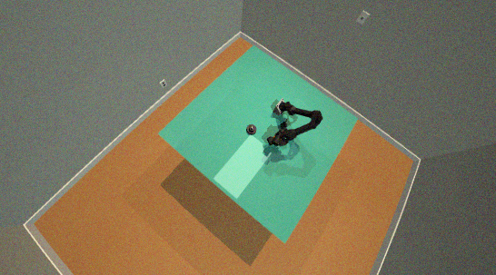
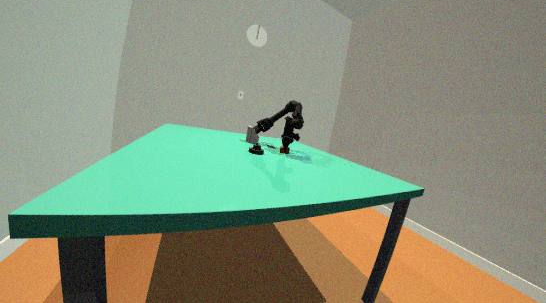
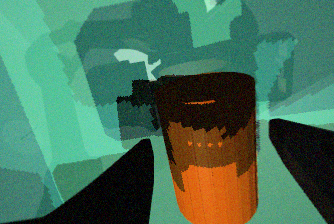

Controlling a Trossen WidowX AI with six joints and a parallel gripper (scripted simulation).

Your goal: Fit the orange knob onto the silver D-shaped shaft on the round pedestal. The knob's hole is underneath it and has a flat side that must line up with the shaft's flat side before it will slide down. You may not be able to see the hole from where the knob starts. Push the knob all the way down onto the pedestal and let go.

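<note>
Beside the round pedestal (image 1: 251, 130) (image 2: 256, 151), apart from it: orange knob (image 3: 216, 185), between my gripper's (image 1: 272, 141) (image 2: 285, 147) (image 3: 211, 132) parted fingers, gaps both sides. Pedestal sits well inside the green tabletop's (image 1: 218, 101) (image 2: 175, 176) edges. Can't read any writing.

Knob (image 3: 219, 187): plastic-looking, orange, largely smooth, faint lengthwise lines down its side; gripper fingers: matt black, smooth; tabletop (image 1: 218, 96) (image 2: 175, 176): smooth, uniform green, with a slight sheen, material uncertain; floor (image 1: 114, 205) (image 2: 345, 246): orange-brown, wood-like in colour, grain unresolved; walls (image 1: 114, 19) (image 2: 200, 36): matt, grey, paint-like; pedestal (image 1: 251, 130) (image 2: 256, 151): dark, finish too small to tell.
</note>
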